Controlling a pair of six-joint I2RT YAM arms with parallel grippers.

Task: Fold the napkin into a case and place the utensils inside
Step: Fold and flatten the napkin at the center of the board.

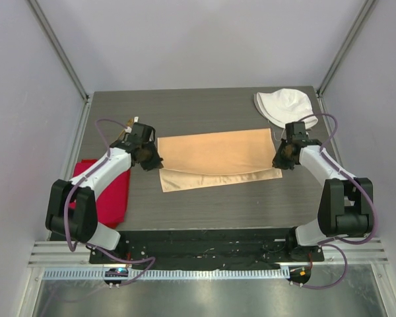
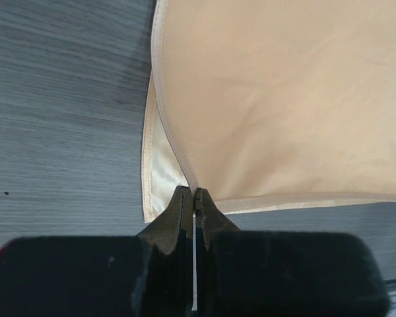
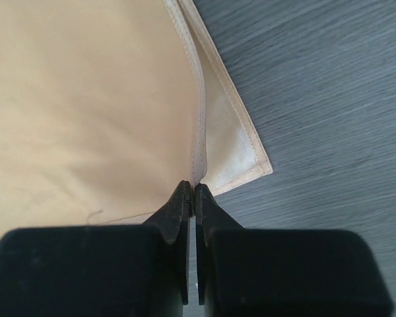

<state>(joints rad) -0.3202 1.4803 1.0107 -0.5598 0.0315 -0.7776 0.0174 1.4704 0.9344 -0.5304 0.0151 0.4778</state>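
The peach-orange napkin (image 1: pixel 218 157) lies across the middle of the table. Its top layer is folded over a lower layer that sticks out along the near edge. My left gripper (image 1: pixel 152 158) is shut on the napkin's left corner; in the left wrist view the hem (image 2: pixel 178 152) runs straight into the closed fingertips (image 2: pixel 183 198). My right gripper (image 1: pixel 281 157) is shut on the right corner, with the hem (image 3: pixel 198 132) pinched at its tips (image 3: pixel 193 190). A small pale and gold shape (image 1: pixel 125 132) peeks out behind the left wrist, perhaps the utensils; I cannot tell.
A bright red cloth (image 1: pixel 112 195) lies at the left edge under the left arm. A white fabric hat (image 1: pixel 285 105) sits at the back right, just beyond the right gripper. Grey walls and metal posts enclose the table.
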